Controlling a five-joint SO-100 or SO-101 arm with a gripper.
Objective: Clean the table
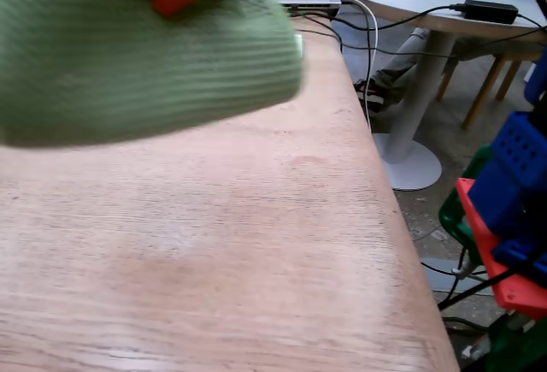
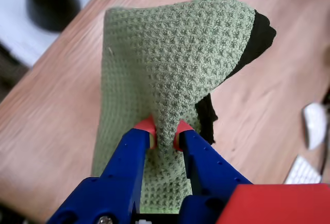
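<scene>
In the fixed view, the table [image 1: 256, 244] is seen filling the left and middle of the frame, its top bare apart from the cloth [image 1: 128, 56] blurred at upper left; cables and a round table [image 1: 427, 0] lie beyond its far edge. In the wrist view, the gripper [image 2: 165, 134] is shown clamped on a pinched fold of the cloth [image 2: 175, 69]. The cloth is judged soft, light and limp, best held by a bunched fold; the table is rigid and is only to be wiped.

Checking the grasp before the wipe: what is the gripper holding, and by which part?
The gripper pinches a green waffle-weave cloth by a bunched-up fold near its middle, between red-tipped jaws.
</scene>
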